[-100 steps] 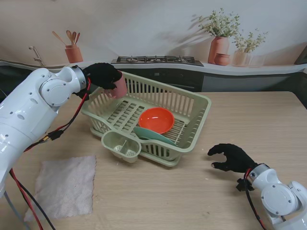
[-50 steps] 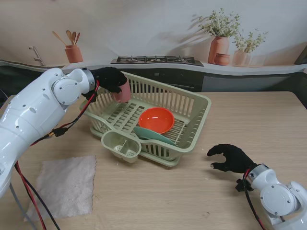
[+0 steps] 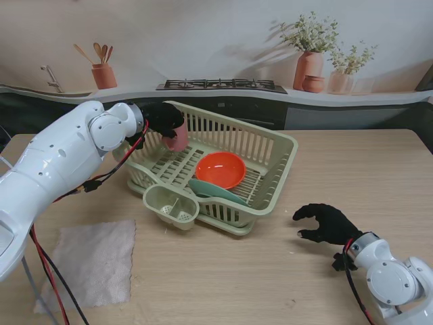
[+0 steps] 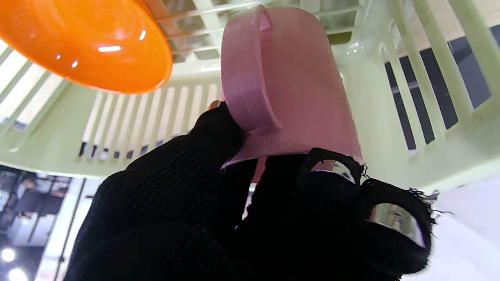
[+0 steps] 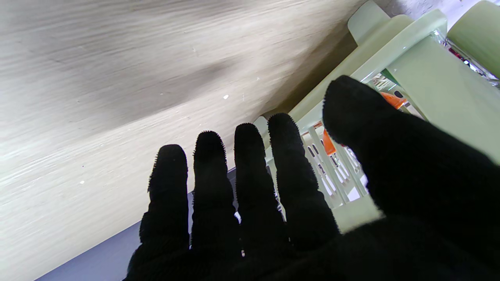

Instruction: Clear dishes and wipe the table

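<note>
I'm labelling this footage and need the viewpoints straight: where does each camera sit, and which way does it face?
Stand view: above the shoulders, looking down at the table; both arms show.
Left wrist view: along the left hand, which grips the pink cup inside the dish rack.
Right wrist view: along the open right hand toward the rack.
Shared: all three show the orange bowl.

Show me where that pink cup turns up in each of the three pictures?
Stand view: the pink cup is in the left robot hand, over the rack's far left corner.
Left wrist view: fills the centre, fingers at its rim.
Right wrist view: not visible.
Shared landmark: the green dish rack.
</note>
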Tool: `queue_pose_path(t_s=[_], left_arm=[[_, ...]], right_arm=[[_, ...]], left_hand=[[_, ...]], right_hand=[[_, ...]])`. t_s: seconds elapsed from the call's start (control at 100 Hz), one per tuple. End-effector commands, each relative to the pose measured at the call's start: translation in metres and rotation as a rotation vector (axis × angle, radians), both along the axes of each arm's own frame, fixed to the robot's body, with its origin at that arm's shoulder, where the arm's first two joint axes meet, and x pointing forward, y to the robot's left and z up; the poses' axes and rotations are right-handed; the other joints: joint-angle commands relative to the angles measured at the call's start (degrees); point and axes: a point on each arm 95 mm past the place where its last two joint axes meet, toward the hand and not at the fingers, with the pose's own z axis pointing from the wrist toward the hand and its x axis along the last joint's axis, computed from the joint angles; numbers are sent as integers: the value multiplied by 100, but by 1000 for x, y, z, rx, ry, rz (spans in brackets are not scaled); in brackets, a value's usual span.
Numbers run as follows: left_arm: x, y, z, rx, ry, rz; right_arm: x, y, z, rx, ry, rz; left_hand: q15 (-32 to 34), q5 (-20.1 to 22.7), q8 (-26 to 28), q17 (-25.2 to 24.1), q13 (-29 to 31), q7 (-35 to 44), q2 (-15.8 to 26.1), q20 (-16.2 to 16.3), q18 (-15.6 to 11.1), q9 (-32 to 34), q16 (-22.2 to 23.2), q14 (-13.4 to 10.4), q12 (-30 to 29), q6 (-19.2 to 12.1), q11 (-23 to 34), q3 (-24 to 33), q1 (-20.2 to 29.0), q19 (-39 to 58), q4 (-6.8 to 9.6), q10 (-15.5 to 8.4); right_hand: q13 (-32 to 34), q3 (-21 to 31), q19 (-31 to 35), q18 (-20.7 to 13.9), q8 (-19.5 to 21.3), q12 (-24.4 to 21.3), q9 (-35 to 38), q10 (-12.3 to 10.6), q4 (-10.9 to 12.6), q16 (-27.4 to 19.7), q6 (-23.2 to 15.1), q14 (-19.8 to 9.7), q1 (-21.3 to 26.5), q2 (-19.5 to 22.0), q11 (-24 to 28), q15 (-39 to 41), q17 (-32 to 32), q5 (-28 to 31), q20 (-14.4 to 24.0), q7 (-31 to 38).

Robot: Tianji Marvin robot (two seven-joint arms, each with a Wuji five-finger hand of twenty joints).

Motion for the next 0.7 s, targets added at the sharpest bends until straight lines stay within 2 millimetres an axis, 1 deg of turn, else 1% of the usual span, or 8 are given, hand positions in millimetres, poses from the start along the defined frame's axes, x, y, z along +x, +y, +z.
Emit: queue_pose_path(t_s=[0.0, 0.33, 0.47, 0.55, 0.69], left_arm=[[1, -4, -1, 9, 9, 0], [-1, -5, -22, 37, 31, 22], [-1, -4, -27, 45, 31, 24], [-2, -5, -29, 46, 34, 25], [-2, -7, -33, 49, 38, 25]], right_arm=[[-3, 2, -3, -4, 15, 8], [-3, 2, -3, -4, 15, 5], [-3, 2, -4, -4, 18, 3], [-3, 2, -4, -3, 19, 2], [-3, 2, -4, -3, 17, 4]], left_hand=[[145, -130, 230, 62, 28, 576, 482, 31, -568, 117, 108, 229, 249, -681, 421, 555, 745, 1105, 181, 321], [96, -136, 194, 36, -20, 543, 481, 46, -553, 100, 84, 249, 226, -675, 401, 513, 766, 1082, 196, 325], [-12, -109, 126, -40, -63, 506, 453, 54, -488, 102, 25, 298, 171, -688, 346, 510, 765, 987, 213, 314], [-134, -113, 66, -161, -130, 466, 459, 68, -383, 93, -39, 342, 108, -687, 290, 487, 786, 834, 230, 304], [-460, -81, -121, -397, -273, 381, 451, 174, -85, 75, -251, 440, -47, -694, 159, 425, 807, 386, 269, 290]], right_hand=[[-163, -63, -88, -61, 59, -47, -117, -99, -29, -23, -57, -127, -150, 2, -71, -137, -75, -120, 88, -24], [-163, -63, -94, -51, 60, -45, -120, -106, -28, -21, -58, -135, -149, 9, -70, -139, -78, -116, 99, -21], [-163, -66, -97, -54, 61, -45, -119, -105, -29, -20, -66, -137, -159, 14, -69, -139, -80, -115, 102, -19], [-162, -68, -99, -50, 61, -44, -122, -107, -29, -18, -65, -136, -152, 12, -70, -137, -82, -117, 104, -19], [-163, -69, -101, -57, 62, -45, -123, -112, -29, -18, -69, -140, -161, 16, -72, -139, -82, -117, 107, -16]])
